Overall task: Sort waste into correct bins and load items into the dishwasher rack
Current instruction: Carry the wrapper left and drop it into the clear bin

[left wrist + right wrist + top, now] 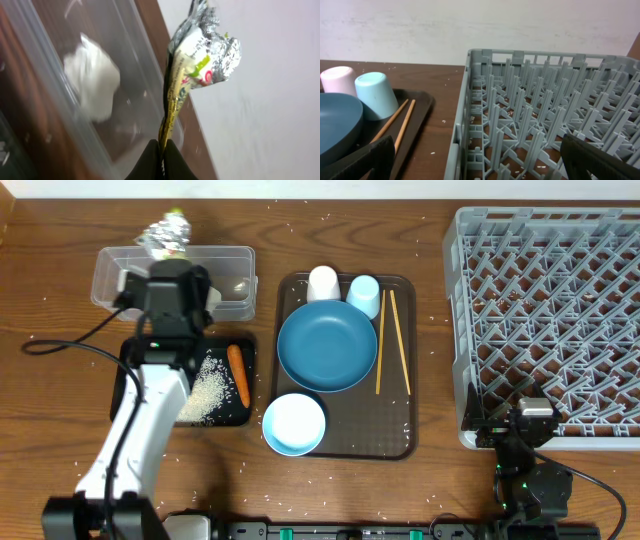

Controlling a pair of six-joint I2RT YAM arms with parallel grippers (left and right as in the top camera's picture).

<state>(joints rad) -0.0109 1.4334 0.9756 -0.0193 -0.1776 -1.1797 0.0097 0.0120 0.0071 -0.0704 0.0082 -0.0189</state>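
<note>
My left gripper (pixel 161 146) is shut on the lower end of the green-yellow wrapper (pixel 200 57), whose inside is silver, and holds it up above the clear tub (pixel 45 65). A crumpled white napkin (pixel 92 77) lies in the tub. From overhead the wrapper (pixel 166 235) hangs over the tub's far edge (pixel 110 258). The black tray (pixel 248 415) holds rice grains (pixel 205 385) and the carrot (pixel 239 373). My right gripper (pixel 485 162) is open and empty at the grey rack's (pixel 550 320) near-left corner (pixel 470 100).
The brown tray (pixel 400 442) holds the white cup (pixel 323 280), light-blue cup (pixel 363 295), dark-blue plate (pixel 327 345), light-blue bowl (pixel 295 423) and two chopsticks (pixel 381 345). Loose rice grains are scattered on the wooden table. A wall stands behind the table.
</note>
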